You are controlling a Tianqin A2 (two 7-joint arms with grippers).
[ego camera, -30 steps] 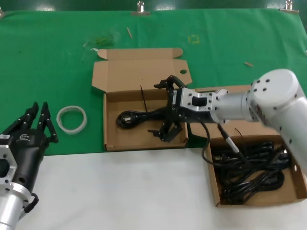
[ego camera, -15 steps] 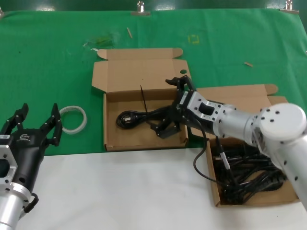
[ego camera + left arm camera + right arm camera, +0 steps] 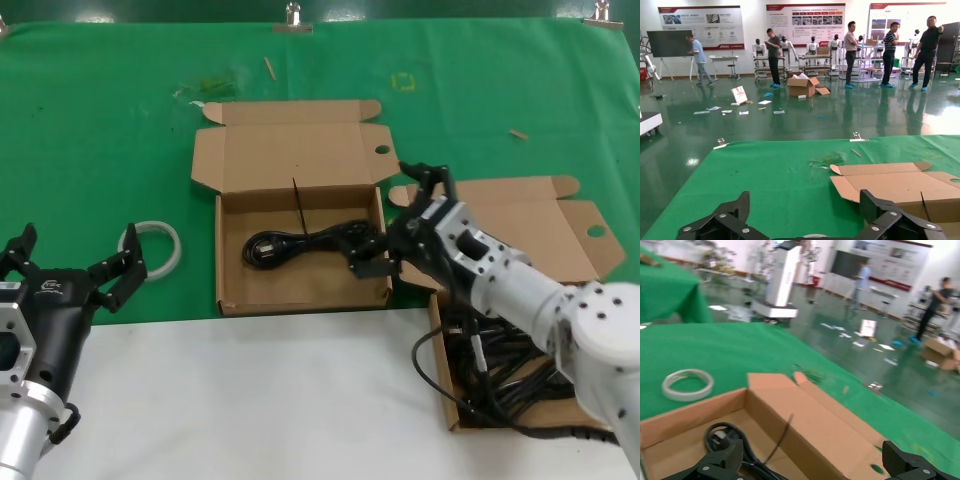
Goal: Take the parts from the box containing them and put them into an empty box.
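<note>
The left carton (image 3: 232, 300) stands open with its lid flap (image 3: 290, 145) back. One black power cord (image 3: 300, 243) lies in it, also in the right wrist view (image 3: 722, 436). The right carton (image 3: 447, 395) holds several black cords (image 3: 520, 375). My right gripper (image 3: 400, 220) is open and empty. It hovers over the left carton's right wall, between the two cartons; it also shows in the right wrist view (image 3: 812, 462). My left gripper (image 3: 75, 255) is open and empty at the near left, beside the white ring (image 3: 150, 248); the left wrist view (image 3: 805, 210) shows it too.
The left carton sits on a green mat (image 3: 100, 120) that ends at a white table strip (image 3: 250, 400) in front. Small scraps (image 3: 210, 85) lie at the back. The right carton's lid flap (image 3: 530, 210) lies open behind it.
My right gripper has drawn back to the right from over the left carton, leaving the cord lying inside. My left gripper's fingers have spread from nearly shut to wide open.
</note>
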